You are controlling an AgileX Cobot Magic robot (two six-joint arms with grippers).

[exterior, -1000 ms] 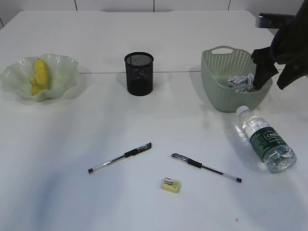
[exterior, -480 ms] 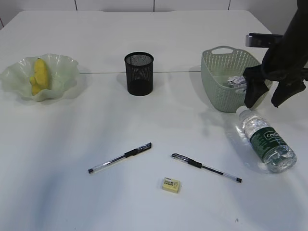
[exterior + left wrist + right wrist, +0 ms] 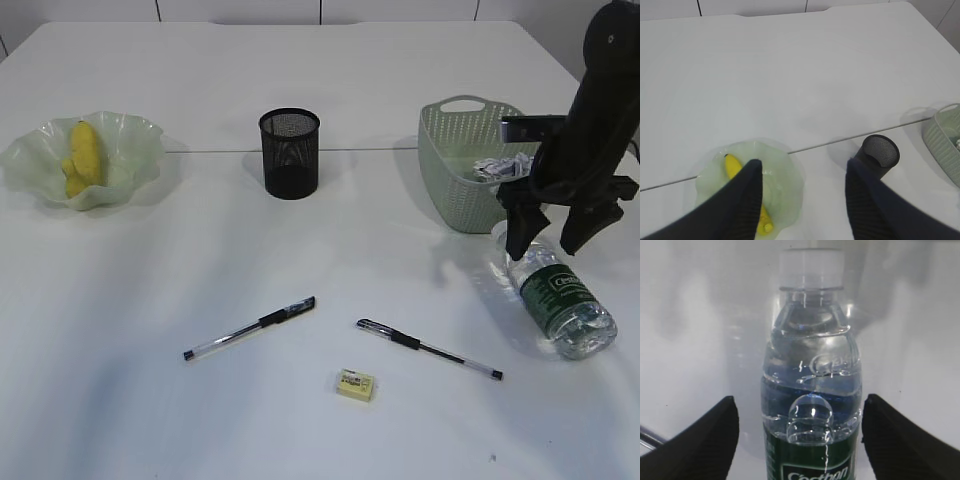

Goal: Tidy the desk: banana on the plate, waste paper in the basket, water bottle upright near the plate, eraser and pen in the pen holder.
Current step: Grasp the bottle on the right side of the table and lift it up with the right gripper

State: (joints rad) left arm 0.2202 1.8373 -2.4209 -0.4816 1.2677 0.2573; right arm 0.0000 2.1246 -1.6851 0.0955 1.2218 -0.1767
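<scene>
Right hand (image 3: 548,238) hangs spread open over the water bottle (image 3: 553,290) lying below it on the bench (image 3: 300,400), gripping nothing.

Water bottle (image 3: 811,390): base cut off at bottom edge, between the right fingers (image 3: 700,440). Banana (image 3: 742,180): partly hidden behind one left finger (image 3: 740,200).
</scene>
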